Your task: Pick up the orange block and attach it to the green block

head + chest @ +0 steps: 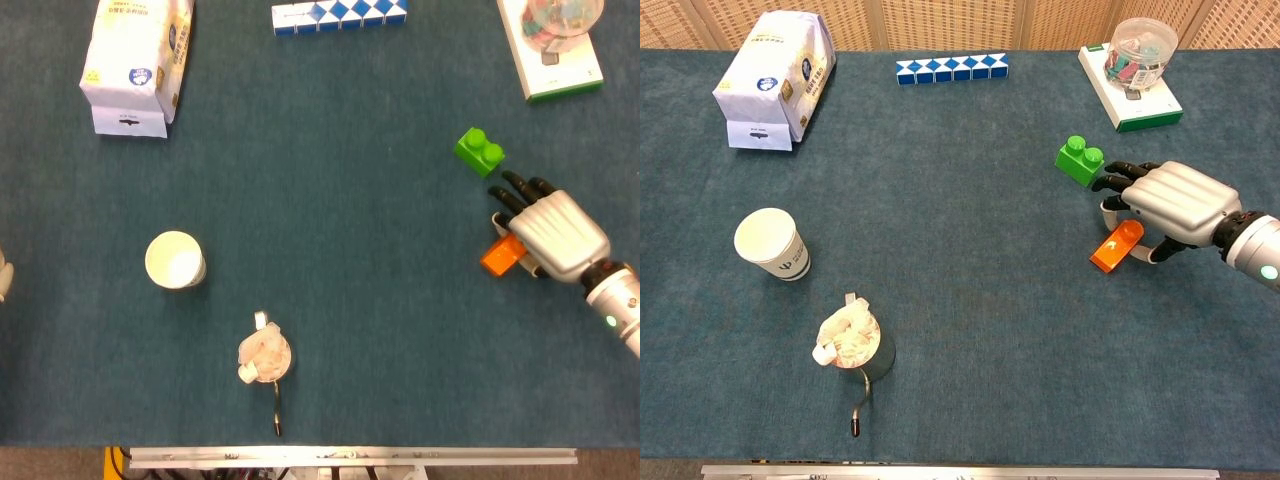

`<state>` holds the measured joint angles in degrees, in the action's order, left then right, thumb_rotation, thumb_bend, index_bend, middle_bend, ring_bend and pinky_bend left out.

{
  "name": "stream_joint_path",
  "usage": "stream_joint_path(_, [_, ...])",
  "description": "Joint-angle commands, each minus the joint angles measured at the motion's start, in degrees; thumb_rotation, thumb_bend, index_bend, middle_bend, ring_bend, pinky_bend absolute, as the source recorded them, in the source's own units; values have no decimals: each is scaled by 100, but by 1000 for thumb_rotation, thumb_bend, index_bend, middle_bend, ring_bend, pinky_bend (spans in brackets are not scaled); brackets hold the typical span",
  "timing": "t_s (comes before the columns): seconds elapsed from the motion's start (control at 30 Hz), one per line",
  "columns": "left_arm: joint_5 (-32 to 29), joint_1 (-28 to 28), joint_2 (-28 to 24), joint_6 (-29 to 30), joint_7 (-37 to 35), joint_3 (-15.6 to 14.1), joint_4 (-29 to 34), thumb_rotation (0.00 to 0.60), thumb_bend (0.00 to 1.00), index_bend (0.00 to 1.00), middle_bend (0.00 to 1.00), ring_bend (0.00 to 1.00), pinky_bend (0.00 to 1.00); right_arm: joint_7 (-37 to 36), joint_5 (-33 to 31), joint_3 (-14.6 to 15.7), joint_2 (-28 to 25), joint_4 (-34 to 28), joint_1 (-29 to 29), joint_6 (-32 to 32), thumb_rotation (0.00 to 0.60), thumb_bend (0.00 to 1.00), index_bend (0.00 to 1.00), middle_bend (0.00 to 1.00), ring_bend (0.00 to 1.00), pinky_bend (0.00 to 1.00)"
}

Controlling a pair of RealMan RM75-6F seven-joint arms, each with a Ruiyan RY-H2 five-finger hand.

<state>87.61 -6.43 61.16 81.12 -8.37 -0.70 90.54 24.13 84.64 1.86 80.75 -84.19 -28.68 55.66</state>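
The orange block (499, 256) (1114, 247) lies tilted at the right of the blue table, its right end under my right hand (553, 232) (1175, 203). That hand covers it from above, with the thumb on the near side and the fingers curled on the far side, gripping it. The green block (480, 152) (1080, 161) stands just beyond the dark fingertips (1112, 178), a small gap away. Only a sliver of my left hand (4, 276) shows at the far left edge of the head view, and its fingers are hidden.
A white bag (135, 65) sits at the back left and a blue-and-white block chain (340, 13) at the back middle. A jar on a white box (555, 45) stands at the back right. A paper cup (175, 260) and a metal cup stuffed with tissue (264, 357) stand front left.
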Motion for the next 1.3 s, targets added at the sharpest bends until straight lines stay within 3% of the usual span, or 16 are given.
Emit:
stream_joint_path(0.03, [-4,1,-2,-1,2,2,-4,600,575,578,507,397,606,-68,61,23,-74,-92,23,76,600,249,596,173,57,214])
stream_joint_path(0.33, [28,17,-9,41,47,-1,16,600,576,578,507,397,606,-161,392,13,-620,-786,129,589,600,248,600,173,57,214])
stream_joint_path(0.63, [40,26,-14,59,50,0,30,600,575,578,507,397,606,-56,345,-270,-1152,-1410,159,936,600,248,600,173,57,214])
stream_joint_path(0.9, [71,16,13,30,117,-23,16,600,575,578,507,397,606,-114,75,-600,-1335,-1393,74,983,600,248,600,173,57,214])
stream_joint_path(1.3, [-98,-57,129,-110,254,61,-101,600,575,578,507,397,606,-372,-228,-845,-1403,-1148,-227,589,600,248,600,173,57,214])
